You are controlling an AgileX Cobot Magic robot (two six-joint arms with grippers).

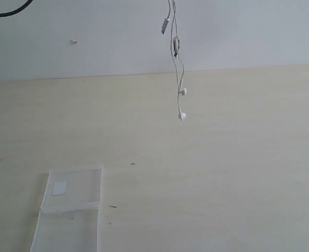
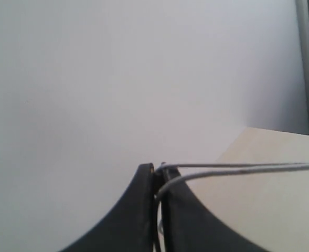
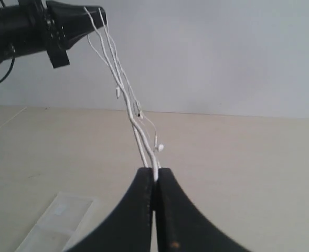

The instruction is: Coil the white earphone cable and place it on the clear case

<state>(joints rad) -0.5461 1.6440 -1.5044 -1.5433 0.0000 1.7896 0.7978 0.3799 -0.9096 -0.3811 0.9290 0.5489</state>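
While aloft, cable point(image 1: 175, 46) well off case point(image 1: 81, 189)

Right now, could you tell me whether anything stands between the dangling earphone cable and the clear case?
Nothing visible does. The white earphone cable hangs in the air, pinched by the left gripper and the right gripper. The clear case lies flat on the table, with only tiny specks on the surface between.

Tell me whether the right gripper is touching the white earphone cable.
Touching. The right wrist view shows the right gripper shut on the white earphone cable, its strands pinched between the fingers.
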